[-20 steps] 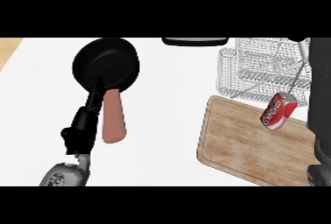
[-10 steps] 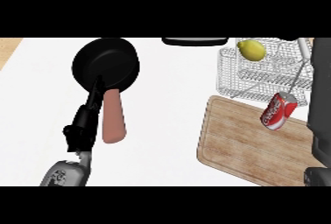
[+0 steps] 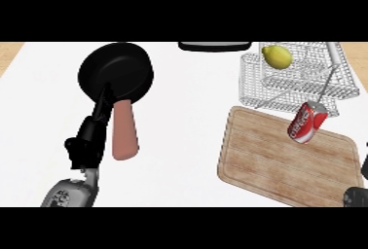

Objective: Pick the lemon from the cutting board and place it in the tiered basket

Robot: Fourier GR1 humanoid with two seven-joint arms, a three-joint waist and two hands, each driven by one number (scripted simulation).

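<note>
Head view: one yellow lemon (image 3: 277, 56) in wire tiered basket (image 3: 338, 85), far right. One wooden cutting board (image 3: 277, 163), one red can (image 3: 307, 122), one black pan (image 3: 116, 73). Left hand (image 3: 86, 141) fingers straight beside the pan's handle; right hand (image 3: 355, 196) barely visible, can't tell.

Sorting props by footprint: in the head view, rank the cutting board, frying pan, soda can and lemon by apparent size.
1. Cutting board
2. Frying pan, counting its handle
3. Soda can
4. Lemon, which sits farther from the camera, so its place after the can is unsure.

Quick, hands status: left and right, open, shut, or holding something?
Left hand: in view at lower left beside the pan handle; fingers cannot be told.
Right hand: only a dark sliver at the lower right edge; cannot be told.
</note>
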